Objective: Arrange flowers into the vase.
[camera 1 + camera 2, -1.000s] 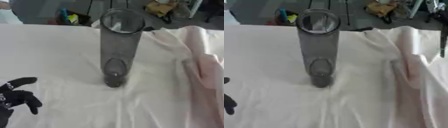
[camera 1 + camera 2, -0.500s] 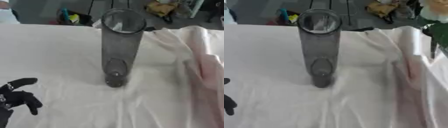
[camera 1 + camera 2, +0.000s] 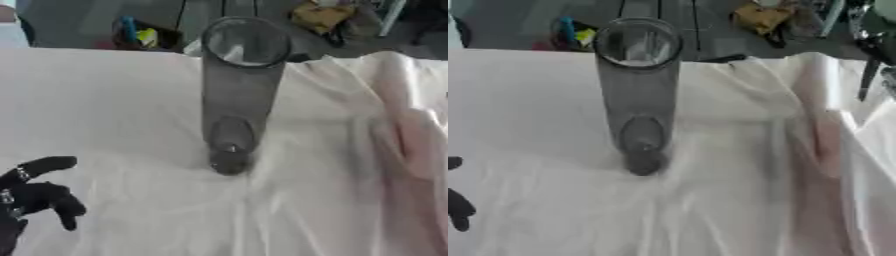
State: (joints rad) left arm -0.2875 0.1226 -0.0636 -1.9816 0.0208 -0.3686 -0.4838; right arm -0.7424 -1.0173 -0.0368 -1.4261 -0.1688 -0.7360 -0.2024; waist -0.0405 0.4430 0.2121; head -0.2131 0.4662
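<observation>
A tall, clear grey glass vase (image 3: 238, 95) stands upright in the middle of the white cloth, and nothing shows inside it. My left hand (image 3: 35, 196) rests on the cloth at the lower left, well apart from the vase, with its fingers relaxed and holding nothing. At the upper right edge of the right eye view my right hand hangs in the air: dark fingers pointing down and silvery joints, partly cut off by the edge. The rest of it is out of the picture.
The white tablecloth (image 3: 131, 100) is wrinkled around the vase's foot. A bunched pinkish-white fold of cloth (image 3: 407, 145) runs down the right side. Beyond the table's far edge there is floor clutter, among it a yellow and blue thing (image 3: 140, 35).
The flower at the right edge has shifted: its white bloom and green leaves have moved out of the picture. The vase and my left hand have stayed put.
</observation>
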